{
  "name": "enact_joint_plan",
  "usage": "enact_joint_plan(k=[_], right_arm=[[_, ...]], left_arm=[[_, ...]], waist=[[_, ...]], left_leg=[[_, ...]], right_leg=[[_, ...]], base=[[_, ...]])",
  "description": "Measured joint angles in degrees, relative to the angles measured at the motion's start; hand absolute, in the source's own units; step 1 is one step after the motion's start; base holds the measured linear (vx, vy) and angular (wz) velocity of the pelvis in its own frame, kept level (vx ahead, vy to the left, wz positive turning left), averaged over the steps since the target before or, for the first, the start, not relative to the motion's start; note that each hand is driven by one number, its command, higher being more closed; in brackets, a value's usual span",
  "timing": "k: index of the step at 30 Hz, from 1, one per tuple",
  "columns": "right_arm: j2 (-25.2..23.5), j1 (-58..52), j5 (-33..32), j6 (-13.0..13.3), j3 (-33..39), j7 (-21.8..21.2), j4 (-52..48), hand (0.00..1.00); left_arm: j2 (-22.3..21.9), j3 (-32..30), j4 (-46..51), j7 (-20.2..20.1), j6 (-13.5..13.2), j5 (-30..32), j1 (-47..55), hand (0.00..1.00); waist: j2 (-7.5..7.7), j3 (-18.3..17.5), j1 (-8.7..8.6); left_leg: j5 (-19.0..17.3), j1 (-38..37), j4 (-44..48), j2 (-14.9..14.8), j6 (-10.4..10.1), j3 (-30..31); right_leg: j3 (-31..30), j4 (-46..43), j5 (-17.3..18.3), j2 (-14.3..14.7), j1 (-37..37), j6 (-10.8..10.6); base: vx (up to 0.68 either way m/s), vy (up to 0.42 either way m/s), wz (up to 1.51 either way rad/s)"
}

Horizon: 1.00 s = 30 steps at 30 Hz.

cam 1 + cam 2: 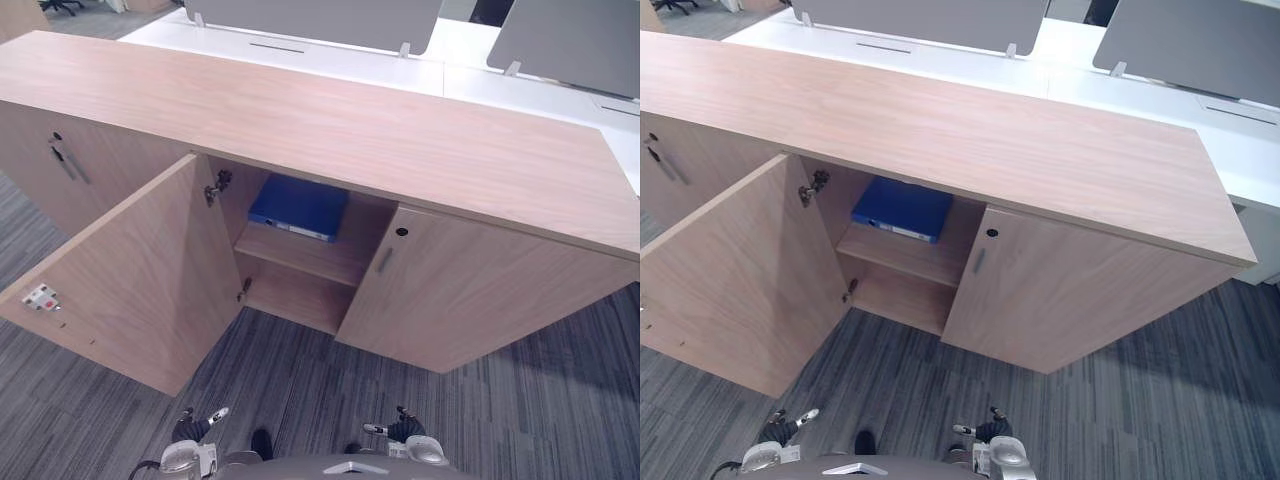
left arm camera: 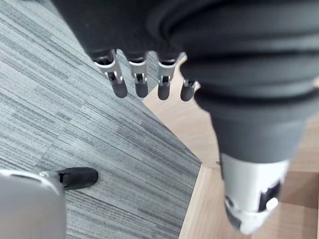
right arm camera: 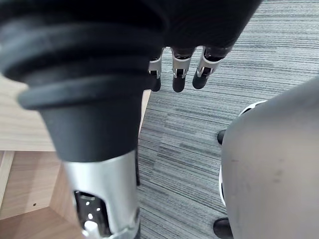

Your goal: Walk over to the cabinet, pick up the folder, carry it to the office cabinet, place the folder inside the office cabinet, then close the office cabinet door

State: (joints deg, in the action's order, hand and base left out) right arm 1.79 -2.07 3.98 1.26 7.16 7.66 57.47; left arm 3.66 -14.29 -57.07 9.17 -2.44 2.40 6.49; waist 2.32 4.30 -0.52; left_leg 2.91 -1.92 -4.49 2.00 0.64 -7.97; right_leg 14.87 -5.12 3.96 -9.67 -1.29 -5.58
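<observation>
- You see the blue folder (image 1: 297, 206) lying flat on the upper shelf (image 1: 310, 255) inside the office cabinet (image 1: 330, 130), its left door (image 1: 130, 270) open.
- Your left hand (image 2: 141, 82) and right hand (image 3: 178, 74) hang well below it, fingers straight, holding nothing.

Open wooden cabinet (image 1: 350, 120) on grey carpet (image 1: 300, 385), blue folder (image 1: 298, 207) flat on upper shelf (image 1: 312, 257)

Grey striped carpet (image 1: 520, 400) underfoot — white desks (image 1: 350, 62) with grey screens (image 1: 320, 15) behind
</observation>
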Motion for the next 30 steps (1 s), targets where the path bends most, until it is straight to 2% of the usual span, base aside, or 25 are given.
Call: enact_joint_plan(k=[5, 8, 10, 11, 17, 22, 27, 30], right_arm=[[1.5, 0.2, 0.4, 0.0, 0.9, 0.1, 0.2, 0.0], [2.9, 0.3, 0.4, -0.1, 2.0, 0.4, 0.2, 0.0], [3.4, 0.8, 0.4, 0.0, 2.0, 0.4, 0.2, 0.0], [3.6, 1.4, 0.4, 0.0, 2.0, 0.5, 0.2, 0.0], [3.7, 2.1, 0.4, 0.2, 0.6, 0.6, 0.2, 0.0], [4.4, 2.1, 0.3, 0.2, -0.2, 0.6, -0.1, 0.0], [4.7, 2.1, 0.3, 0.3, -0.3, 0.5, -0.3, 0.0], [4.7, 1.9, 0.3, 0.3, -0.3, 0.5, -0.3, 0.0]], left_arm=[[0.7, -8.9, 2.8, 1.2, -0.1, -5.8, 1.8, 0.0], [4.4, -15.5, 7.5, 3.3, -1.0, -9.7, 2.4, 0.0], [6.5, -17.1, 10.0, 3.5, -1.7, -11.1, 2.5, 0.0], [8.5, -17.5, 12.3, 4.5, -2.5, -11.9, 2.4, 0.0], [11.2, -17.8, 24.1, 6.0, -4.4, -12.3, 1.8, 0.0], [13.4, -16.6, 27.4, 6.9, -5.8, -12.3, 0.3, 0.0], [16.0, -15.2, 27.4, 7.1, -5.9, -11.4, -0.7, 0.0], [16.1, -14.7, 27.4, 7.6, -6.0, -10.3, -1.1, 0.0]], waist=[[-0.51, -0.3, 0.41], [-1.2, 0.0, 0.89], [-1.21, -0.2, 1.02], [-1.2, -0.2, 1.16], [-1.81, 0.1, 2.07], [-1.8, 0.1, 2.19], [-1.75, 0.1, 2.46], [-1.63, 0.1, 2.3]], left_leg=[[0.0, -0.4, -0.3, 0.2, 0.0, 1.2], [0.1, -1.2, -0.3, 0.2, 0.1, 2.2], [0.2, -1.2, -0.3, 0.1, 0.3, 2.4], [0.2, -1.2, -0.2, 0.0, 0.4, 2.4], [0.2, -1.5, -0.3, -0.5, 0.3, 2.8], [0.0, -1.9, -0.5, -0.9, 0.1, 2.7], [-0.4, -2.1, -0.5, -1.2, -0.2, 1.4], [-0.6, -2.1, -0.5, -1.3, -0.3, 1.0]], right_leg=[[0.7, 1.4, -0.2, 0.3, -1.5, -0.1], [1.6, 2.7, -0.3, 0.7, -3.4, -0.1], [1.6, 3.1, -0.3, 1.0, -3.7, 0.0], [1.6, 3.4, -0.5, 1.3, -4.0, 0.2], [1.6, 4.8, -1.1, 2.2, -4.9, 0.4], [1.3, 4.9, -0.9, 2.4, -5.2, 0.6], [-0.1, 5.1, -0.9, 2.8, -4.8, 1.0], [-0.5, 5.3, -0.9, 2.9, -4.8, 1.0]], base=[[0.01, 0.013, 0.13], [0.05, -0.01, 0.15], [0.05, -0.019, 0.02], [0.05, -0.028, 0.01], [0.02, -0.018, 0.02], [0.0, -0.006, 0.0], [-0.02, -0.007, -0.12], [0.0, -0.01, -0.09]])
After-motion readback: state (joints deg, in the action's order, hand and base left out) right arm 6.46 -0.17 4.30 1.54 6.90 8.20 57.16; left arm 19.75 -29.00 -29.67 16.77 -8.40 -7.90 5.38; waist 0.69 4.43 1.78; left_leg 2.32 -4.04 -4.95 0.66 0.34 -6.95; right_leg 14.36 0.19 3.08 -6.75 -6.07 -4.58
